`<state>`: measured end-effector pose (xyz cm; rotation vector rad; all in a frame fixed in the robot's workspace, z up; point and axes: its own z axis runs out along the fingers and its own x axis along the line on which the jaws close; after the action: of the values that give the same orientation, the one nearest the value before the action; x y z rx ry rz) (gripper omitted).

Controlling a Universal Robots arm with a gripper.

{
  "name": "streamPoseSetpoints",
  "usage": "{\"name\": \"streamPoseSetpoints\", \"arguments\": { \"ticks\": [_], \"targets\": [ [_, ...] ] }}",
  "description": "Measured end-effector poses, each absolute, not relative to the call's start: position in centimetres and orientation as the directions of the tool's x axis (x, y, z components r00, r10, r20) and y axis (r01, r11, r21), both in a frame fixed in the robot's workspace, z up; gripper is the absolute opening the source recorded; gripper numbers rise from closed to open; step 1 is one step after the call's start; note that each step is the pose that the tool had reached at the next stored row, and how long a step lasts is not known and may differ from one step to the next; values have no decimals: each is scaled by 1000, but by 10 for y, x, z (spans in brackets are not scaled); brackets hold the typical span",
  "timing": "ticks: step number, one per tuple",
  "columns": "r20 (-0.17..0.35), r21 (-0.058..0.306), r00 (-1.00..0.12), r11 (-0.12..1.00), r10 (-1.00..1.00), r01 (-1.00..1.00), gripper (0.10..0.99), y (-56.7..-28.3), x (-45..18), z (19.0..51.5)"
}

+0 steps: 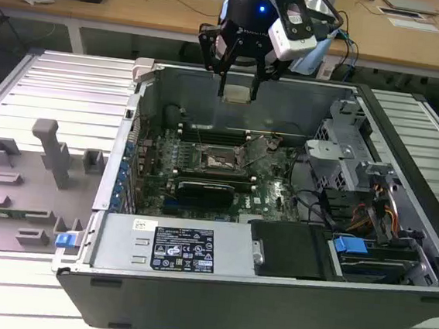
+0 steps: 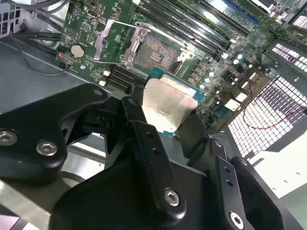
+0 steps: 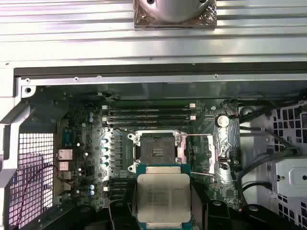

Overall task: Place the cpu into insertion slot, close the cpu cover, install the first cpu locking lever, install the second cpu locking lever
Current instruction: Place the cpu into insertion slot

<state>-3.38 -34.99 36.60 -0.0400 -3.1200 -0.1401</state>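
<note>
While the gripper [image 1: 238, 88] hangs over the open computer case [image 1: 288, 101], its black fingers [image 2: 144, 129] are closed partway onto opposite edges of the cpu [image 1: 236, 94], holding it flat in the air with its silvery top upward. In the first wrist view the cpu [image 3: 163, 196] shows faint rows of engraved print on its lid, too fine to read, and a green rim around it. Below the gripper and a little beyond its fingertips lies the insertion slot [image 3: 157, 152], bare, with a dark centre and a metal surround. The cpu cover [image 2: 100, 45] stands lifted beside the slot, its window open. Around the slot spreads the green motherboard [image 1: 271, 189], with long black memory slots [image 3: 148, 115] just past the socket. Farther from the gripper, at the case's near wall, the power supply [image 1: 119, 240] carries a black label [image 1: 184, 248] of white print and symbols. A blue light [image 1: 259, 10] glows on the wrist.
</note>
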Motion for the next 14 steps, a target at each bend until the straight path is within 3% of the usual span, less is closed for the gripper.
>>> {"name": "streamPoseSetpoints", "arguments": {
  "ticks": [9,14],
  "targets": [
    [13,89,-1000,996,25,26,537,-350,-34,359],
    [12,89,-1000,996,27,28,537,-350,-35,336]
  ]
}}
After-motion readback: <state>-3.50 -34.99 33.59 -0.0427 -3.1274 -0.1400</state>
